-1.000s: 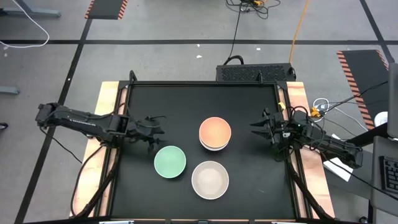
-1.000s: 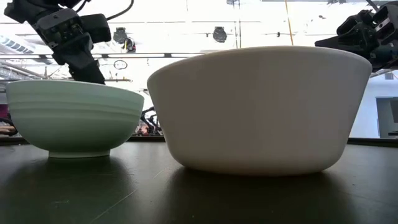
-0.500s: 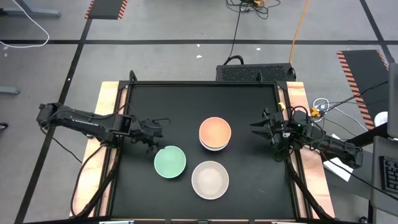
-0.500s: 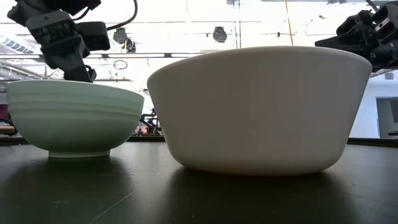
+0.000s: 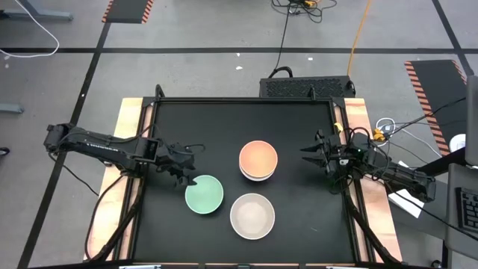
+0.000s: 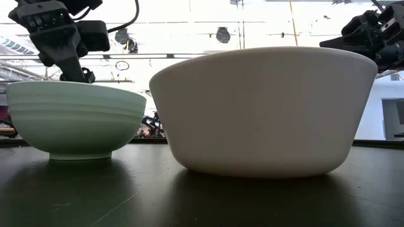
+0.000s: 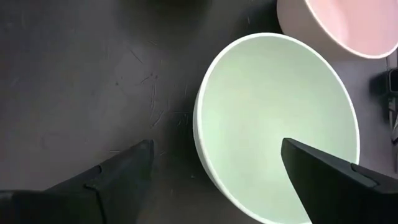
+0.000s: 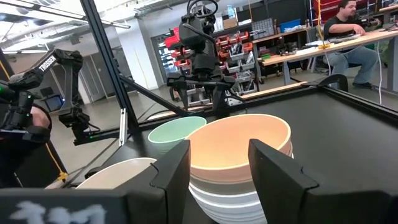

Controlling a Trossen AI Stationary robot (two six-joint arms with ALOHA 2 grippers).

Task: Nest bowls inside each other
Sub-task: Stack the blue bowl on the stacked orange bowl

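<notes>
On the black table (image 5: 224, 127), from above, the left gripper (image 5: 181, 172) stands spread over the mint green bowl (image 5: 204, 194)'s rim; the right gripper (image 5: 308, 155) waits released beside the salmon-orange bowl (image 5: 258, 158). Low down, the cream-beige bowl (image 6: 262, 110) fills the front. The right wrist view shows workshop shelving (image 8: 239, 46).

The mint green bowl (image 7: 280, 124) looked smooth and satiny, with faint ridges on its outer wall. The cream-beige bowl (image 6: 259, 110) looked matt and smooth. The black tabletop (image 7: 81, 74) was matt, finely scratched. Bare wood edged the table (image 5: 131, 112).
</notes>
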